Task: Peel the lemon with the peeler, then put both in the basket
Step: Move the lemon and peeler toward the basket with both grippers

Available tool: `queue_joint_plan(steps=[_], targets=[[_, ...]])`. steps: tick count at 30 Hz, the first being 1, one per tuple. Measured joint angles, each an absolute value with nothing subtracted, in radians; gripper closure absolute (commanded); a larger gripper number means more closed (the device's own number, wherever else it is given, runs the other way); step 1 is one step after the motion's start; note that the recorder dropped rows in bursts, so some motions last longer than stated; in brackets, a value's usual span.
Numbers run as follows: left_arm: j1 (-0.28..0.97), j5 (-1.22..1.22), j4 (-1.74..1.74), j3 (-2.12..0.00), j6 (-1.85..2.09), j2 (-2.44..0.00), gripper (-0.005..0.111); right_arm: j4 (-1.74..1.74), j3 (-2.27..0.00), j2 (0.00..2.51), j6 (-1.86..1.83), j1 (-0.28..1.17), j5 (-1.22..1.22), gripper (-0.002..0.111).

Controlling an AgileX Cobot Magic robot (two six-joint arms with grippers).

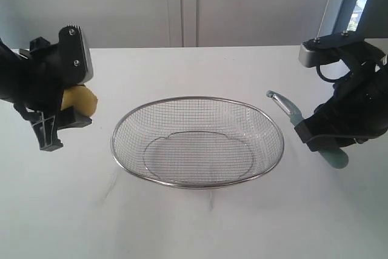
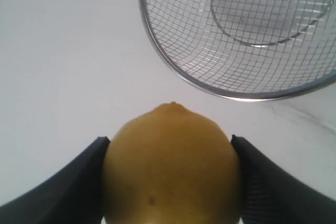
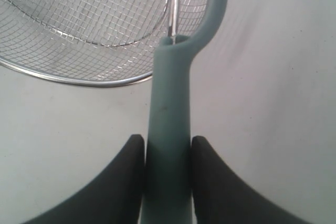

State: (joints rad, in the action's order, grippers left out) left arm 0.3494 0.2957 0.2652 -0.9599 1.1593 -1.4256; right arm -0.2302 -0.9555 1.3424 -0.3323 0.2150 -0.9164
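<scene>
Two grippers, both loaded. Left fingers [image 2: 73, 187] stand part-open and press on either flank of the lemon [image 2: 170, 177]. No gap shows on either side, so the left gripper [image 2: 169, 140] has it clamped. Lemon's nubby tip points away from the wrist, out over the white table [image 2: 68, 51]. Skin looks whole and yellow on the faces the cameras get (far side is hidden). Exterior view puts lemon and gripper left of the basket [image 1: 197, 185], apart from its rim. The lemon clears the tabletop.

Right fingers [image 3: 118, 187] are nearly closed, one on each side of the peeler [image 3: 168, 103], squeezing the pale teal handle partway along. So the right gripper [image 3: 168, 140] has hold of it. In the exterior view the handle's butt end sticks out below the gripper. The curved metal head sticks out the other way, up and toward the basket's right rim, near it but not touching. Peeler sits tilted and looks to be off the table.

Basket: oval wire mesh with a thick steel rim, sitting mid-table between the two arms. One arm hangs at each side of it, well apart from the other. Both wrist views catch a stretch of rim and mesh just beyond the held item.
</scene>
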Motion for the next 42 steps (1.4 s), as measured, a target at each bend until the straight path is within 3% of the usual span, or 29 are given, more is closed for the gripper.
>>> queue_joint_plan(steps=[28, 42], targets=[[0.349, 0.332, 0.369, -0.960, 0.995, -1.342, 0.107, -0.230, -0.955, 1.342, -0.332, 0.215, -0.912, 0.108], [0.349, 0.332, 0.449, -0.960, 1.012, -1.342, 0.107, -0.265, -0.955, 1.344, -0.332, 0.215, -0.712, 0.108]])
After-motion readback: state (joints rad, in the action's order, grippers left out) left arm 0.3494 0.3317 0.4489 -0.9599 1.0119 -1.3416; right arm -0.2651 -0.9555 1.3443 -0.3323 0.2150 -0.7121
